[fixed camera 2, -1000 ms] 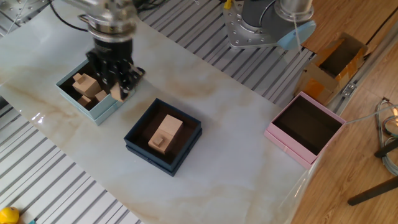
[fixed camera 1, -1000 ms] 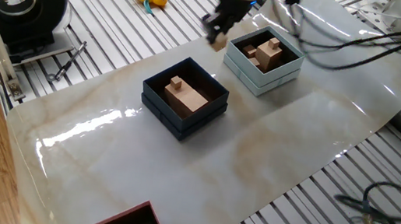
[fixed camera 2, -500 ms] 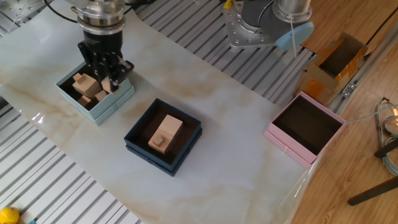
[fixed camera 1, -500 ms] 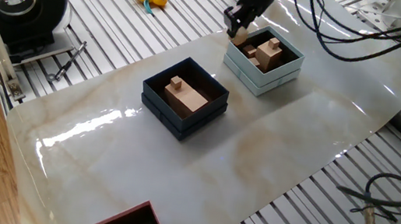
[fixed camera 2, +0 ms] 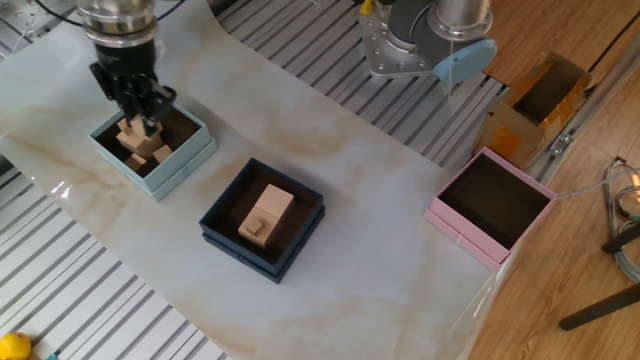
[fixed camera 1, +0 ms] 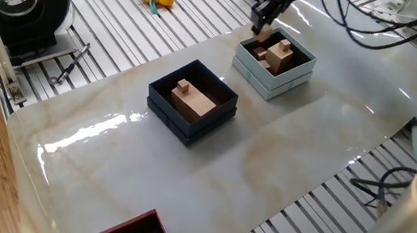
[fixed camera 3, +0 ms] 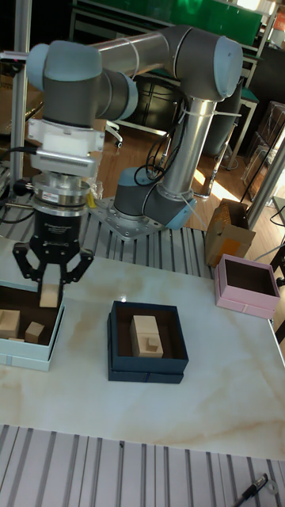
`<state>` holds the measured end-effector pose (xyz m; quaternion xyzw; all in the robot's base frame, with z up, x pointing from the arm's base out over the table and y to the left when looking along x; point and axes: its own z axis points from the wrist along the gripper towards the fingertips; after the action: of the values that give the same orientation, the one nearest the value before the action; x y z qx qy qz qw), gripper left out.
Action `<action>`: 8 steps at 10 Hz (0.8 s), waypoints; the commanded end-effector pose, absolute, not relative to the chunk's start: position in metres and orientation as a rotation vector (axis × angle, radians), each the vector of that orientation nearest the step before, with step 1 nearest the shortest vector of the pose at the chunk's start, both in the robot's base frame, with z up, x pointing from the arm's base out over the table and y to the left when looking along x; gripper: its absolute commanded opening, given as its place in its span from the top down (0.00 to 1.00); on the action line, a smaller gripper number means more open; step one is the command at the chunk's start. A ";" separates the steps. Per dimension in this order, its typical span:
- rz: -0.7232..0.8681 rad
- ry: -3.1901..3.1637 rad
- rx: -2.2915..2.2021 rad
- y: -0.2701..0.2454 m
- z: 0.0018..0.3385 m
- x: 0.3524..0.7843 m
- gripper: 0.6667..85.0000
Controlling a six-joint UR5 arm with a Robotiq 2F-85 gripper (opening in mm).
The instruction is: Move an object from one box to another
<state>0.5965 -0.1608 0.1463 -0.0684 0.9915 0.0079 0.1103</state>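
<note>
A pale marbled sheet [fixed camera 1: 268,158] covers the counter [fixed camera 1: 124,19], whose bare top is ribbed metal slats. Glare streaks the sheet at its left end. Wooden floor [fixed camera 2: 590,150] shows on the right in the other fixed view, with a cardboard box [fixed camera 2: 530,105] on the counter beside it. In the tall fixed view, sunlight patches the floor behind, near dark chairs [fixed camera 3: 154,99].

Bare marble table [fixed camera 2: 380,190] separates the navy box [fixed camera 2: 262,218] from the pink box [fixed camera 2: 490,206], whereas the pale blue-grey box [fixed camera 2: 152,147] is crowded by wooden blocks [fixed camera 2: 140,150] beneath the gripper [fixed camera 2: 133,100].
</note>
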 end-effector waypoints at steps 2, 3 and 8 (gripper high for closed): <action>0.000 2.930 -0.144 -0.184 0.130 0.607 0.99; -0.008 2.917 -0.166 -0.192 0.118 0.613 0.99; 0.030 2.932 -0.130 -0.198 0.109 0.607 0.99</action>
<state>0.6095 -0.1969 0.1128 -0.0545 0.9925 0.0003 0.1097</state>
